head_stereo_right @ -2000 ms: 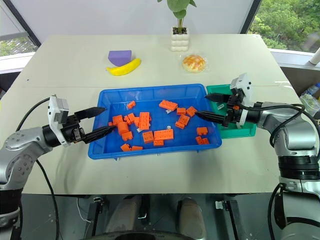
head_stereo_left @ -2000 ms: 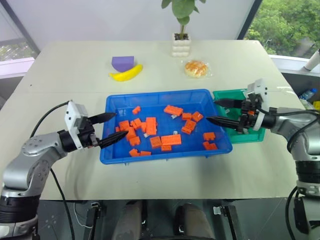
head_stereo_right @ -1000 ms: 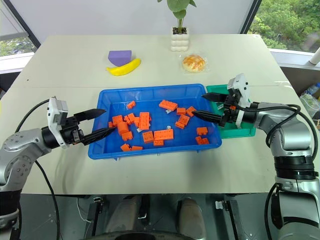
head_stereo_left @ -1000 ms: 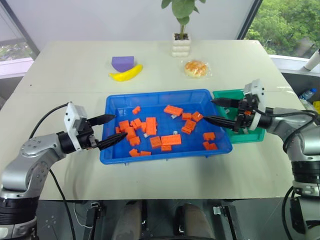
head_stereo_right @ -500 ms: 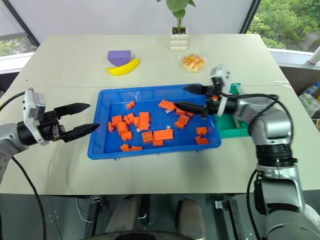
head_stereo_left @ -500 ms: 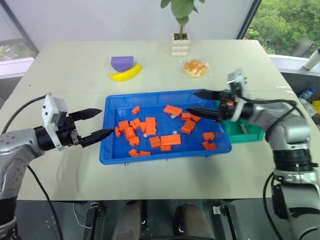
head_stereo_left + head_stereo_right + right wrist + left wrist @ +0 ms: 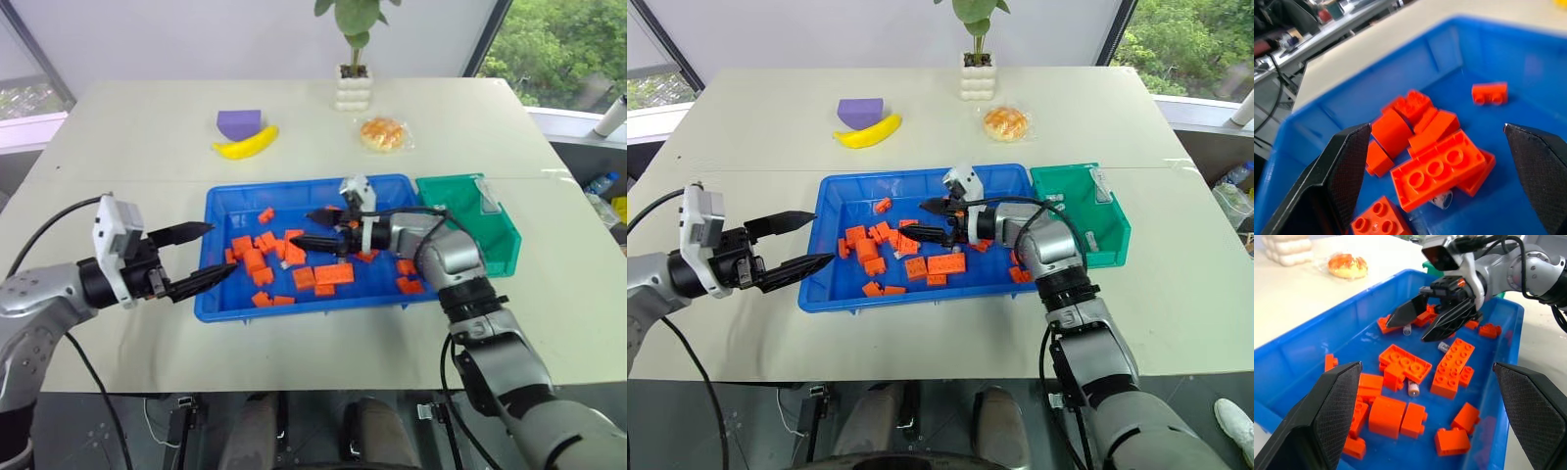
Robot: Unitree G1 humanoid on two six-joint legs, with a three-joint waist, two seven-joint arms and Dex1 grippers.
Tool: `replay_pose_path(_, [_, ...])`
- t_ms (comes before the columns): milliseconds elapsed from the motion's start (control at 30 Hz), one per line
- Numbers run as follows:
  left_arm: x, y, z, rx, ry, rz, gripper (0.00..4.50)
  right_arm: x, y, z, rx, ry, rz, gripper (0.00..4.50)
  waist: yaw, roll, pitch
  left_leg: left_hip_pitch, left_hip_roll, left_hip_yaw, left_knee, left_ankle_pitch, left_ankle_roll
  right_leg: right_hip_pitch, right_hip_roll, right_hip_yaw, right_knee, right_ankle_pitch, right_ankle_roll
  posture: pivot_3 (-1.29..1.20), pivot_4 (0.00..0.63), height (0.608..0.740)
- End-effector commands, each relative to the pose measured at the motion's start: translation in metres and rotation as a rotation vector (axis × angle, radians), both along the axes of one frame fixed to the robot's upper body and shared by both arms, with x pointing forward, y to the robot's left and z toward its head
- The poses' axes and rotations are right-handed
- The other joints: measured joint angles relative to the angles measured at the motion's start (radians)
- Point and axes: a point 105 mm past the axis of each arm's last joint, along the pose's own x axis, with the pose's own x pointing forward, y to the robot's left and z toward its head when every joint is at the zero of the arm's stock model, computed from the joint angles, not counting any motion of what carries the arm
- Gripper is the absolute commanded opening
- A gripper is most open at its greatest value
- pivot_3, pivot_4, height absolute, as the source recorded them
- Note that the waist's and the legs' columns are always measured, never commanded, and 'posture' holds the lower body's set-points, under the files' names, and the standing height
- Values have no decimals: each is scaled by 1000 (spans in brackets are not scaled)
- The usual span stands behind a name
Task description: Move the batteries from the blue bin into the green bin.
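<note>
Right gripper [image 7: 312,227]: fingers apart, empty, over blue bin [image 7: 223,304]. I'd lower onto battery [image 7: 1413,388] beneath, avoiding bricks [image 7: 1454,361]. Left gripper [image 7: 206,259]: apart, idle.

A pale beige bench [image 7: 147,147] is spanning the room under even daylight. A white wall [image 7: 196,39] is rising behind it at 12 o'clock. Windows [image 7: 558,49] are showing green trees at 2 o'clock, and another pane [image 7: 24,93] is sitting at 10 o'clock. Dark floor [image 7: 950,421] is lying at 6 o'clock.
</note>
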Motion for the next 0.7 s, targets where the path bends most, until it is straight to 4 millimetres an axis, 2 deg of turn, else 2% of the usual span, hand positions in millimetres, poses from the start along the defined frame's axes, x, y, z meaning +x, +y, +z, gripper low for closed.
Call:
replay_pose_path(33, [-3,-1,8,9,-41,-1,4500,5,10,5,-27,-42,16,4445,0,0,0,0,0,0,0,0,0,0,0,0,0,0,0,0,150,739])
replay_pose_path(267, [-4,-4,6,-3,-48,5,4500,7,15,-6,-94,-45,39,4445,0,0,0,0,0,0,0,0,0,0,0,0,0,0,0,0,150,739])
replay_pose_path(467, [-2,-5,3,-13,-59,20,4500,10,16,-5,-95,-46,37,4445,-2,0,0,0,0,0,0,0,0,0,0,0,0,0,0,0,150,739])
replay_pose_path(500, [-2,-5,3,-13,-61,22,4500,10,16,-5,-96,-46,35,3935,-2,0,0,0,0,0,0,0,0,0,0,0,0,0,0,0,150,739])
replay_pose_path(533, [-2,-5,2,-12,-63,24,4500,11,17,-5,-96,-46,34,3608,-1,0,0,0,0,0,0,0,0,0,0,0,0,0,0,0,150,739])
replay_pose_path(700, [-1,-5,2,-10,-72,32,4500,13,17,-2,-86,-52,30,1026,-1,0,0,0,0,0,0,0,0,0,0,0,0,0,0,0,150,739])
